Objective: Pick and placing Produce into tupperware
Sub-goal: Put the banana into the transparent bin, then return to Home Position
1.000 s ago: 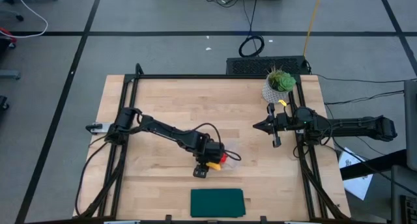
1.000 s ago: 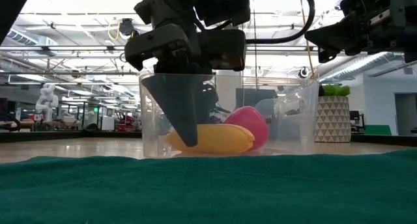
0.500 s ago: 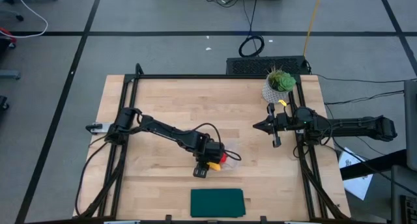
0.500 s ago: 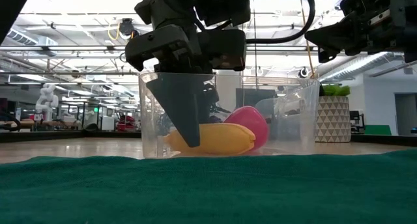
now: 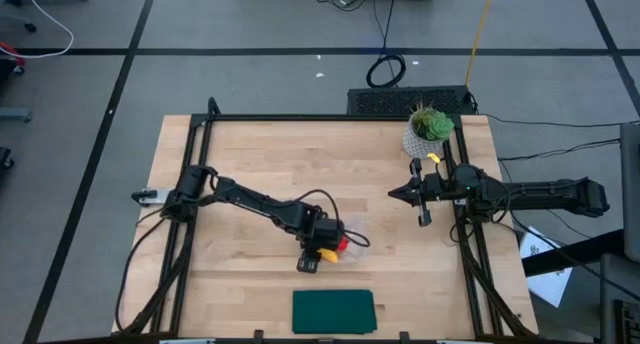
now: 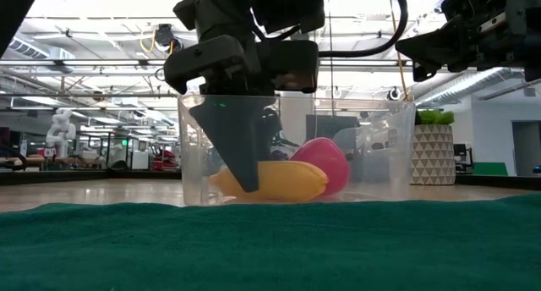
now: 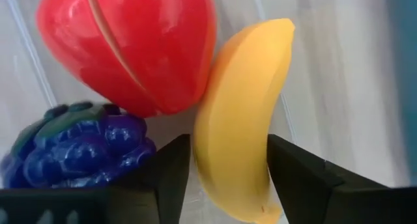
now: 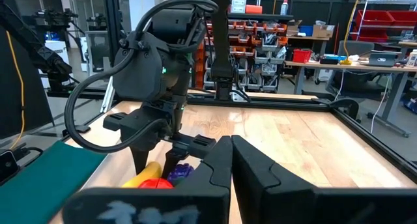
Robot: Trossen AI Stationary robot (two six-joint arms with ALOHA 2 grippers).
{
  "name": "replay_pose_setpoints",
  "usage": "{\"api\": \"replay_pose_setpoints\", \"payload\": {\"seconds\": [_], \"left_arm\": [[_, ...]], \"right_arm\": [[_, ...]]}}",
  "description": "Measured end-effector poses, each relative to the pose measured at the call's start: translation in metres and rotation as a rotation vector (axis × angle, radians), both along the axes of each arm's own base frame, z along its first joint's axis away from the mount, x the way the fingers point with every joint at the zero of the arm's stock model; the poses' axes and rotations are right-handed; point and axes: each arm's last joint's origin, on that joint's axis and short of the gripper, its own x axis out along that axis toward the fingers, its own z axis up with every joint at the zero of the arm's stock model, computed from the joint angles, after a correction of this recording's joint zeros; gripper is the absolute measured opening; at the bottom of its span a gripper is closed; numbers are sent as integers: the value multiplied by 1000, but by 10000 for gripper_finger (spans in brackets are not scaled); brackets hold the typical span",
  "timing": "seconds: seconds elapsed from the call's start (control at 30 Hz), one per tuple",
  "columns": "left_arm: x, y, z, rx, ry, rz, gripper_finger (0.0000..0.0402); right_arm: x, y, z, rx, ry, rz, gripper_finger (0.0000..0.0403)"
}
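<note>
Straddling the yellow banana point(image 7: 234, 113) with narrowly parted fingers, the left gripper point(image 7: 228, 168) reaches into the clear tupperware point(image 6: 376, 156), where the red strawberry point(image 7: 130, 45) and purple grapes point(image 7: 78, 149) lie touching. Farther right, the right gripper point(image 5: 397, 194) hovers with fingers pressed together.

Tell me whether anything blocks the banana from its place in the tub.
Nothing does. The banana already lies inside the tub, between the left pincer's open fingers, with the strawberry and grapes beside it.
</note>
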Motion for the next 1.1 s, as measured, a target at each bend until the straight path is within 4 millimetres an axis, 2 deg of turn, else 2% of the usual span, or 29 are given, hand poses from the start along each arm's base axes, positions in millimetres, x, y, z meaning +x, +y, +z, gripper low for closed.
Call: {"api": "replay_pose_setpoints", "payload": {"seconds": [0.37, 0.73, 1.1], "left_arm": [[-1, 1, 1, 28, 9, 9, 219], [7, -13, 33, 83, -23, -35, 219], [5, -12, 32, 112, -2, -36, 218]], "right_arm": [[0, 0, 0, 0, 0, 0, 0], [0, 0, 0, 0, 0, 0, 0], [0, 0, 0, 0, 0, 0, 0]]}}
